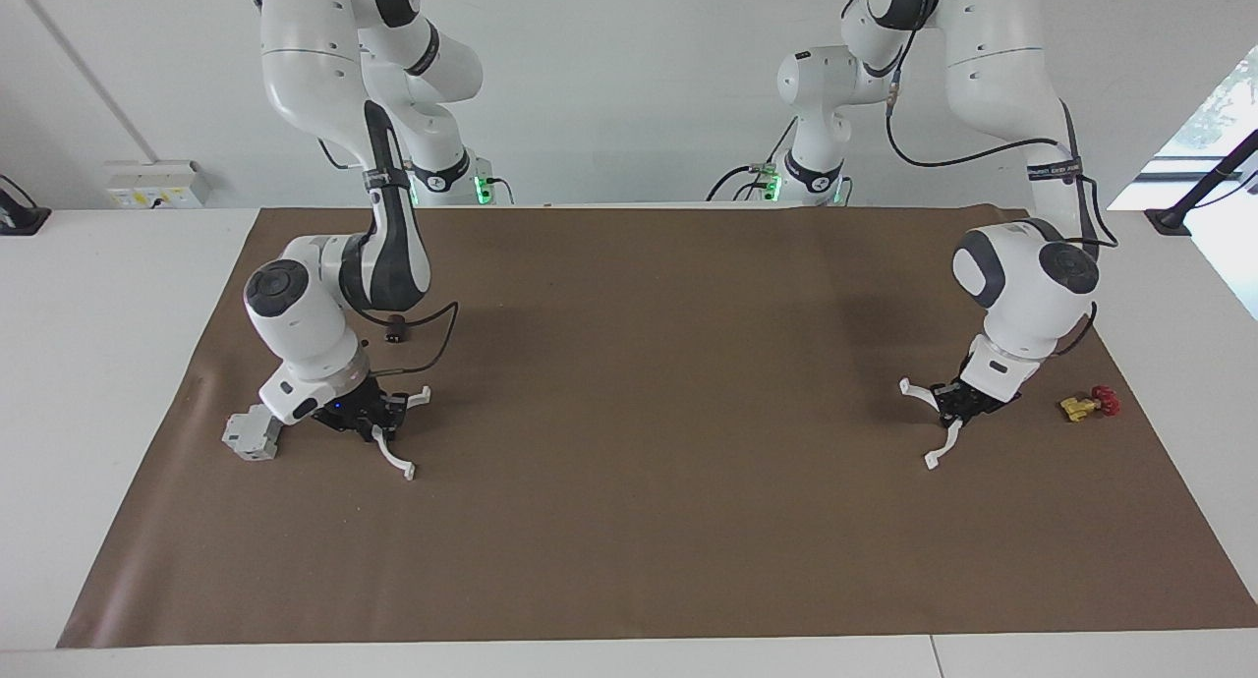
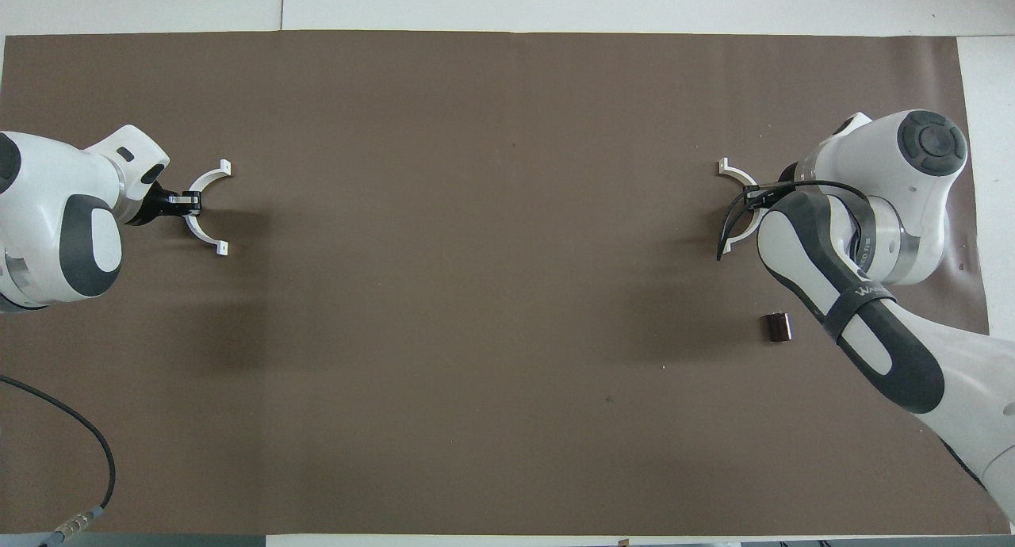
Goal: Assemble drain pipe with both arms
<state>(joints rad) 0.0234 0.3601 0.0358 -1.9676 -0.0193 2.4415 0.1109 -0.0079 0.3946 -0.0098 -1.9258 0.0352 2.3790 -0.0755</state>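
The drain pipe is in two separate white half-circle pieces, one at each end of the brown mat [image 1: 629, 521]. My left gripper [image 1: 951, 410] is low over the mat at the left arm's end, shut on the middle of one half-ring [image 1: 918, 392]; both show in the overhead view, the gripper [image 2: 190, 202] and the piece [image 2: 200, 228]. My right gripper [image 1: 383, 423] is low over the mat at the right arm's end, closing on the other half-ring [image 1: 391, 454]. In the overhead view that piece [image 2: 736, 174] is partly covered by the right arm. The open sides of the two pieces face each other.
A grey boxy block [image 1: 251, 434] lies beside the right gripper, toward the mat's edge. A small yellow valve with a red knob [image 1: 1081, 405] lies beside the left gripper. A small dark cylinder [image 1: 396, 331] lies nearer to the robots than the right gripper.
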